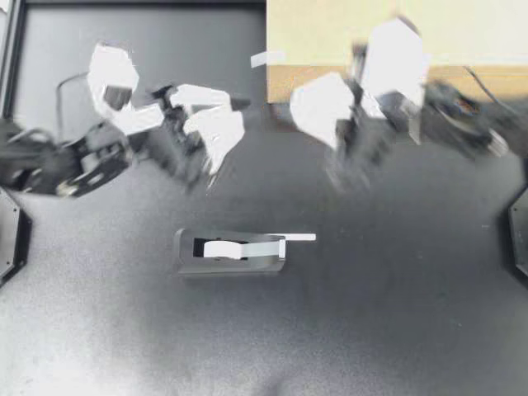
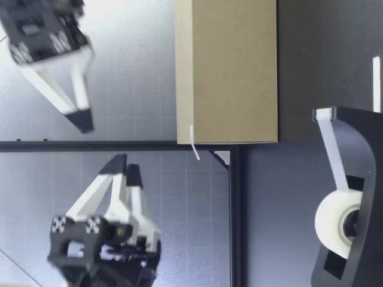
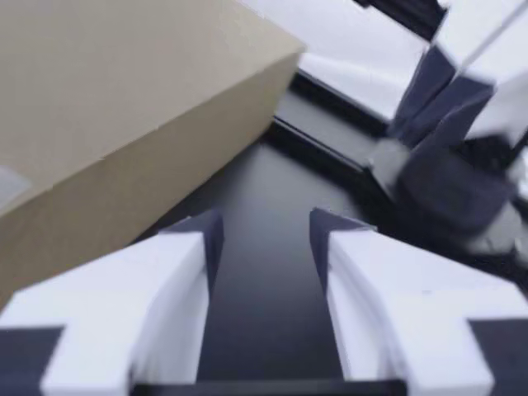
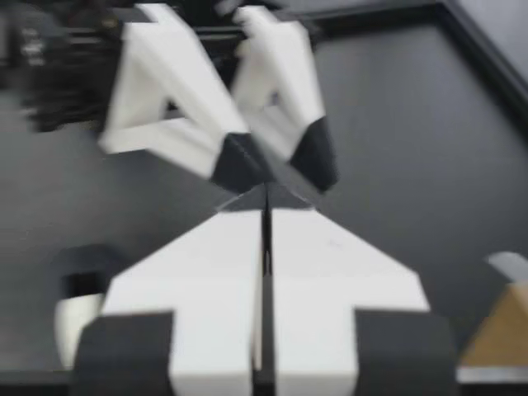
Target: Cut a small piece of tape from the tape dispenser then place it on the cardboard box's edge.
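Two pincers hung aloft: left pincer (image 1: 231, 115) released, right pincer (image 1: 301, 103) clenched on nothing. At grey plastic dispenser (image 1: 231, 264), white tape tail (image 1: 299, 238) looked light, limp, sticky; pinch free end.

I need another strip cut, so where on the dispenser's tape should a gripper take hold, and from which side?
Probably the free tape end lying at the cutter of the tape dispenser. Come in from my right arm's side: the tape ends on that side, at the cutter.
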Available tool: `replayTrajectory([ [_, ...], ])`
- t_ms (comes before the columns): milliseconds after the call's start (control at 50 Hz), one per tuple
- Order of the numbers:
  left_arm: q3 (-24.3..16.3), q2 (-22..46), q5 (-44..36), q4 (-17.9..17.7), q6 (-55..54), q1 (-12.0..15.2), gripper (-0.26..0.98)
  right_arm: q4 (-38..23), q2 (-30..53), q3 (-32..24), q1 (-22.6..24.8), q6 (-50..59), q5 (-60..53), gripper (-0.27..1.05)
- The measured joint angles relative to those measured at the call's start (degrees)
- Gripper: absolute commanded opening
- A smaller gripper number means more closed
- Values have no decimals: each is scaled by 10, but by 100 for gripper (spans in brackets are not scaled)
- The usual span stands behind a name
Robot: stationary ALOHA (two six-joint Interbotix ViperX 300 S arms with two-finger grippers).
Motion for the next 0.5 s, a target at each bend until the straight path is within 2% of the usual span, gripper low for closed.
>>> replayTrajectory([
  [280, 4, -10, 0, 49, 100, -63, 35, 5, -49, 64, 90, 7, -42, -12],
  [380, 4, -11, 0, 74, 101, -82, 35, 6, -50, 73, 102, 23, -48, -12],
  [500, 4, -15, -1, 84, 102, -86, 35, 6, -51, 79, 104, 35, -55, -12],
])
